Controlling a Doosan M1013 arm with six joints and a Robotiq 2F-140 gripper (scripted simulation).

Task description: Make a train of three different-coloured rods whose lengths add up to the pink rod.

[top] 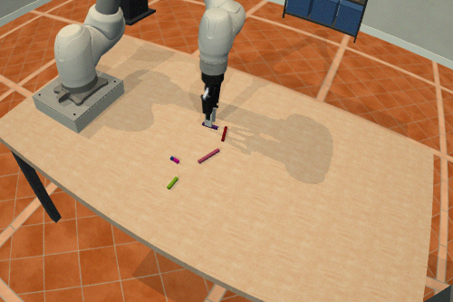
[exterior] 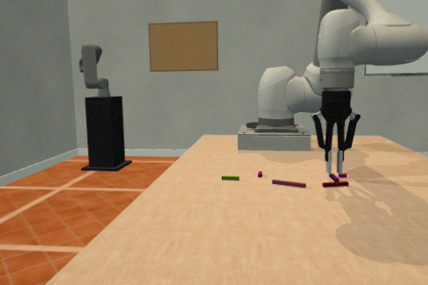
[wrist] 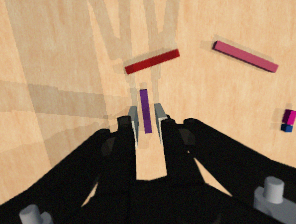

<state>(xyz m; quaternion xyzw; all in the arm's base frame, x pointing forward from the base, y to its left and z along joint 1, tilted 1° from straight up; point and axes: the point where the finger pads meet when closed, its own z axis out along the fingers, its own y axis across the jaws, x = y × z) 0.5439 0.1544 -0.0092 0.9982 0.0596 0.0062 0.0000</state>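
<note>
We have our jaws (top: 209, 122) (exterior: 335, 172) slightly open around the purple rod (top: 215, 127) (exterior: 334, 177) (wrist: 145, 111), gripping nothing, a gap on either side.

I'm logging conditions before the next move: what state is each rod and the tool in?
Tool: slightly open, astride purple rod
Purple rod: flat, ungripped
Blue rod, magenta rod: end to end
Other magenta rod: apart from them
Red rod, pink rod, lime rod: flat, separate
</note>
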